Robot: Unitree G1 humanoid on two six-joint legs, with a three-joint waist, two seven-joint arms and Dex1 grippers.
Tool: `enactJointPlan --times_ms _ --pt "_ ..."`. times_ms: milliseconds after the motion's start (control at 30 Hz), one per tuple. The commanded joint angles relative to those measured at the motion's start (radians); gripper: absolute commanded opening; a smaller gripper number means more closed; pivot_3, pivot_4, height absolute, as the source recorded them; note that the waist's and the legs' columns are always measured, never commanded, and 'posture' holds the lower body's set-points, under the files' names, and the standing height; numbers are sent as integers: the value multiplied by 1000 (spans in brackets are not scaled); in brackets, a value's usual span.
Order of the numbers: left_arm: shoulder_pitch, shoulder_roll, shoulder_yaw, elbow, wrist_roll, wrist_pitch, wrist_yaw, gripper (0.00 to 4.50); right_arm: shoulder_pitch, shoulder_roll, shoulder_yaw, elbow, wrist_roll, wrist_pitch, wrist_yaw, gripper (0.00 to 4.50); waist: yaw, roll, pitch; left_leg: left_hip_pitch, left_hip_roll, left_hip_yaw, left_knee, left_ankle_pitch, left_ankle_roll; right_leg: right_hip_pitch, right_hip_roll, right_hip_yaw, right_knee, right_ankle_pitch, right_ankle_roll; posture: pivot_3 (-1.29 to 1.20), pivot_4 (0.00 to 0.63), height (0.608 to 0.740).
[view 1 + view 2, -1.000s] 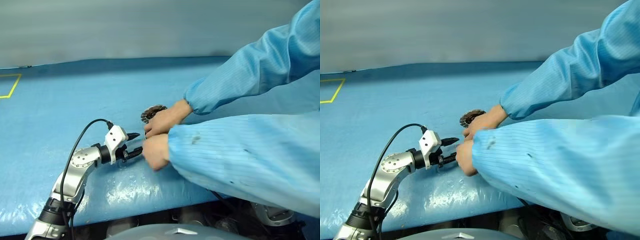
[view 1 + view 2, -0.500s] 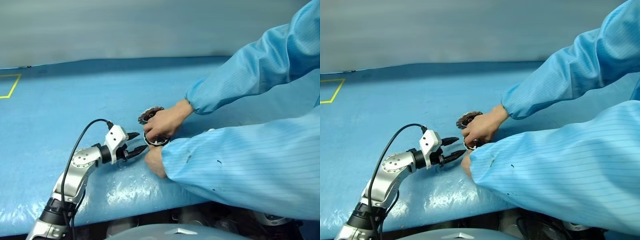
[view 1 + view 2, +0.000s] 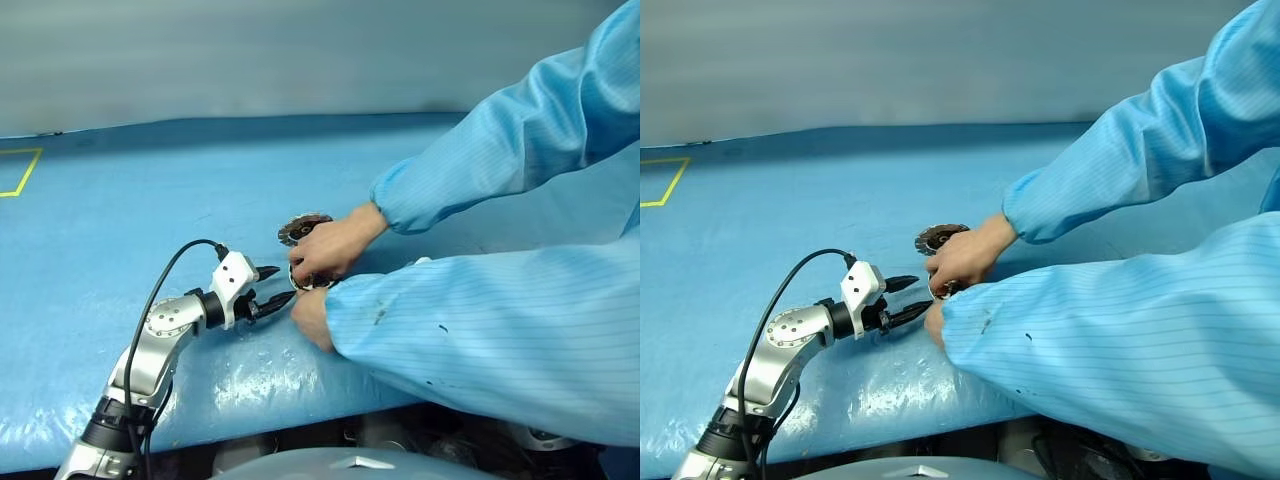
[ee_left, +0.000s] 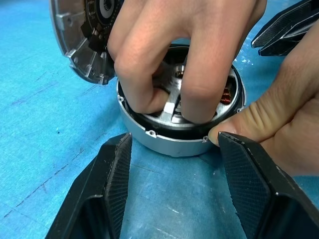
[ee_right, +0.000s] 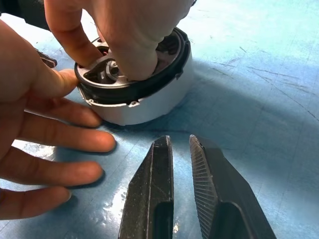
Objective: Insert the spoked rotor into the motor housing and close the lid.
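We read this as a person's hands (image 4: 199, 64) seating the spoked rotor (image 4: 172, 107) in the motor housing (image 4: 169, 142) on the table (image 3: 150, 200), lid (image 4: 82, 45) propped just behind, so left gripper (image 4: 172, 174) waits spread and empty, right gripper (image 5: 180, 164) nearly closed on nothing

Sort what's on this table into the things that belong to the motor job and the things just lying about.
Belongs to the job:
- motor housing, on the blue table cover, a person's hand pressing into it
- spoked rotor, in the housing under the fingers
- lid, tilted beside the housing

Just there:
- yellow tape mark, far corner
- black cable on the left arm
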Motion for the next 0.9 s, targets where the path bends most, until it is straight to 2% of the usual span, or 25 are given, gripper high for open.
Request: enactJointPlan --times_ms 33,900 --pt "-4 -4 2 -7 -2 -22 3 2930 -20 2 -2 -12 -1 -20 0 652 0 0 0 0 0 0 0 0 0 0 0 0 0 0 0 0 150 740" --pt "4 -15 -4 11 6 -43 17 2930 -22 7 8 14 -27 -21 -9 652 0 0 0 0 0 0 0 0 0 0 0 0 0 0 1 0 150 740"
